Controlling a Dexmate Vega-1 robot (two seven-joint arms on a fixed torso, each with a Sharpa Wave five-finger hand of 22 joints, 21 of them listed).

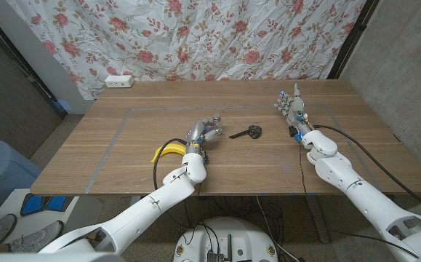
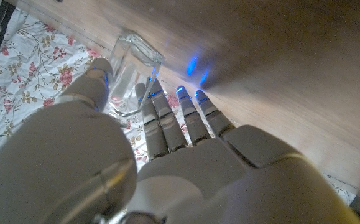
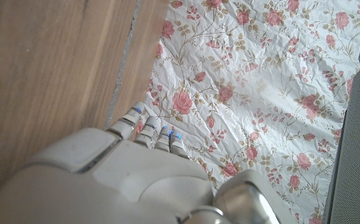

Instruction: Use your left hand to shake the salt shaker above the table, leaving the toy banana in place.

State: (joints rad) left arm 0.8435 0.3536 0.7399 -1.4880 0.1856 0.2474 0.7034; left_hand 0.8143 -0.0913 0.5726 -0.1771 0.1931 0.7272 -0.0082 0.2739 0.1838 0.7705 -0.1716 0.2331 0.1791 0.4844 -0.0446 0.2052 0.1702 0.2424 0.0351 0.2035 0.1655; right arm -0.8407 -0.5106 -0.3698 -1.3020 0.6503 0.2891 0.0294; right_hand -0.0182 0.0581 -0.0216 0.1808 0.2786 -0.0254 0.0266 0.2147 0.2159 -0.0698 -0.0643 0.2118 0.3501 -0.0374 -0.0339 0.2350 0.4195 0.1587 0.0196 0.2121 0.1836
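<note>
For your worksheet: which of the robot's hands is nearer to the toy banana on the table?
Left. The left hand is just beside the toy banana, gripping the clear salt shaker. The right hand stands far across the wooden table, beyond the dark key-like object.

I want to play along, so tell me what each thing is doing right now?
Left hand: grips the salt shaker.
Salt shaker: held, clear glass.
Toy banana: lying on the table.
Dark key-like thing: lying on the table.
Right hand: holds nothing, fingers apart.
</note>
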